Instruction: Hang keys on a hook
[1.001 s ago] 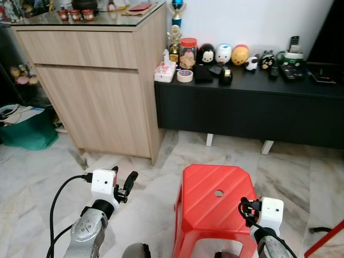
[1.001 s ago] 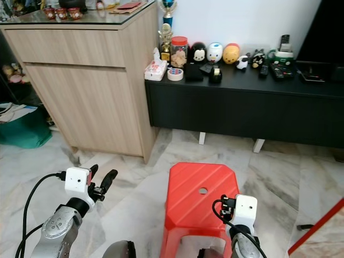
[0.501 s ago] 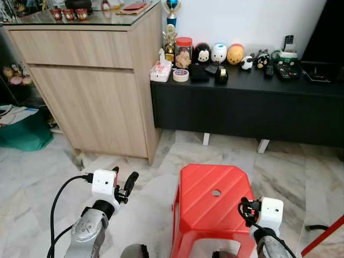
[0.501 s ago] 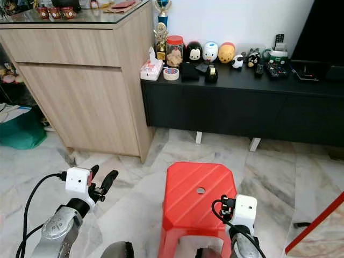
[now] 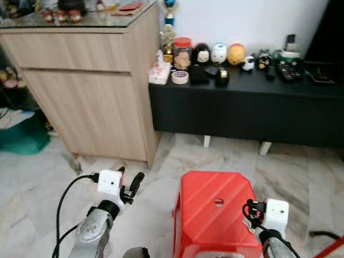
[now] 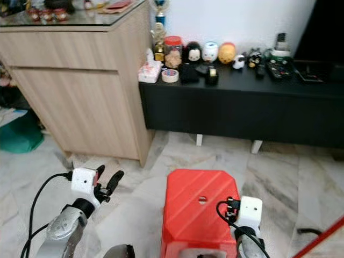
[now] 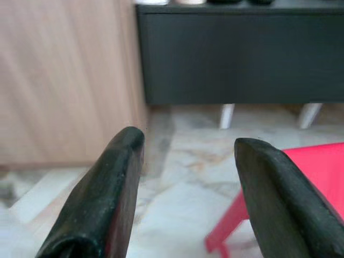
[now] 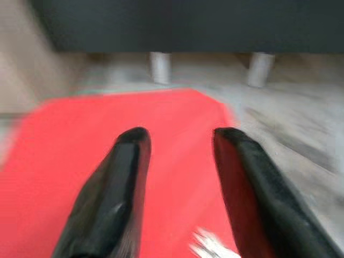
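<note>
the robot stands on a marble floor (image 5: pixel 48 188) facing a red plastic stool (image 5: pixel 215 207) with a small hole in its seat, set just ahead between its 2 arms. the left gripper (image 5: pixel 130 184) is held low over the floor to the left of the stool, its jaws open with nothing between them; in the left wrist view its 2 black fingers (image 7: pixel 102 199) stand well apart, pointing toward the foot of a wooden cabinet (image 5: pixel 91 86) and the low black desk (image 5: pixel 242 102) beyond. the right gripper (image 8: pixel 180 177) hovers over the stool's red seat, its jaws likewise open and empty, though that wrist view is blurred. the black desk runs along the white wall beside the cabinet and carries a row of small things: a roll of tape (image 5: pixel 180 77), a jar with a red lid (image 5: pixel 183 51), several round toy figures (image 5: pixel 219 53), a tissue pack (image 5: pixel 158 73) and some remote controls (image 5: pixel 290 70). a green bag (image 5: pixel 24 134) sits on the floor left of the cabinet. the keys and the hook cannot be made out among these things.
</note>
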Robot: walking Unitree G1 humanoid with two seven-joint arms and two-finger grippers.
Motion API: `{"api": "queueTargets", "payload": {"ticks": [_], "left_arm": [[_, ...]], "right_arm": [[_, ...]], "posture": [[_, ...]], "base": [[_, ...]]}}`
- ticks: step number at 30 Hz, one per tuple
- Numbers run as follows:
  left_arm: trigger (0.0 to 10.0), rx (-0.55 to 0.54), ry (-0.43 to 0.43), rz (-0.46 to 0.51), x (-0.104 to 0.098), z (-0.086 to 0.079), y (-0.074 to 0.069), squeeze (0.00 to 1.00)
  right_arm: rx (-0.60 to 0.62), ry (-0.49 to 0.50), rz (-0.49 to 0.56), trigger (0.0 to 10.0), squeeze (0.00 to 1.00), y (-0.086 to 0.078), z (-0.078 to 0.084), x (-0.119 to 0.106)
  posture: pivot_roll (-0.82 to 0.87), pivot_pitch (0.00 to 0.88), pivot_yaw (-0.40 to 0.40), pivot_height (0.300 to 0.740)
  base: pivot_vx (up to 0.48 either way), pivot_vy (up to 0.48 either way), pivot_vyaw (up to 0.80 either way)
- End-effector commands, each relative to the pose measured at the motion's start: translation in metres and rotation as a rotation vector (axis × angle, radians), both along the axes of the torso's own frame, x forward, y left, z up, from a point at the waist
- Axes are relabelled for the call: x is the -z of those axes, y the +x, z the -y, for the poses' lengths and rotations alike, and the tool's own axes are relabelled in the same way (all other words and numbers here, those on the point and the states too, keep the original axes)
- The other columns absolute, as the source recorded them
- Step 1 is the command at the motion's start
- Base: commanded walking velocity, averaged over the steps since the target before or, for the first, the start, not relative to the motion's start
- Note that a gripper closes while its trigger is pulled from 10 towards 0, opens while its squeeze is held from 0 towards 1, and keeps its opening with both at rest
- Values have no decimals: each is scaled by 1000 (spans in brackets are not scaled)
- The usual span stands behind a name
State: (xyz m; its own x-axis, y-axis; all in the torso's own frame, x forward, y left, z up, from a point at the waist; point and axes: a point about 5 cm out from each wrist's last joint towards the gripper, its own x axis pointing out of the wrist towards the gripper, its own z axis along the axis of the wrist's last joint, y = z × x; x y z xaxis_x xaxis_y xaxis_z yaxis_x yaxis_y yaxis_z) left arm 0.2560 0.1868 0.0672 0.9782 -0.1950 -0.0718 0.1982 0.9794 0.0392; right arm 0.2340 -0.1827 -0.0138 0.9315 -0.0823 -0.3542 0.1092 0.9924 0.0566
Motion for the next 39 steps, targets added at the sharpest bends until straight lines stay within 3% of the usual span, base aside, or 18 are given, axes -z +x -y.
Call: {"api": "queueTargets", "payload": {"ticks": [1,10,11,20,27,32,33,39], "left_arm": [[10000,16,-3,8,-2,6,1,0],[10000,25,-6,0,-1,8,1,0],[10000,30,-6,-1,-1,9,2,0],[10000,70,-7,-2,-2,17,14,0],[10000,97,-17,18,-7,28,25,0],[10000,77,-32,28,-9,29,24,0],[10000,72,-37,27,-9,30,23,0],[10000,73,-49,20,-6,33,13,0]], "right_arm": [[24,-26,-50,10000,0,-6,11,7],[20,-64,-171,10000,0,-3,15,19],[19,-78,-202,10000,1000,0,17,21],[56,-71,-246,10000,1000,16,20,18],[1,-49,-244,10000,1000,24,9,16],[-30,-58,-252,10000,1000,23,4,18],[-33,-62,-256,10000,0,23,3,18],[-42,-76,-269,10000,0,24,2,19]], "posture": [[17,0,5,621],[15,0,9,621],[15,0,10,621],[22,0,9,621],[22,40,1,621],[19,66,-3,621],[21,78,-6,621],[26,108,-14,621]], "base": [[0,0,0],[0,0,0],[0,0,0],[0,0,0],[0,0,0],[0,0,0],[0,0,0],[0,0,0]]}}
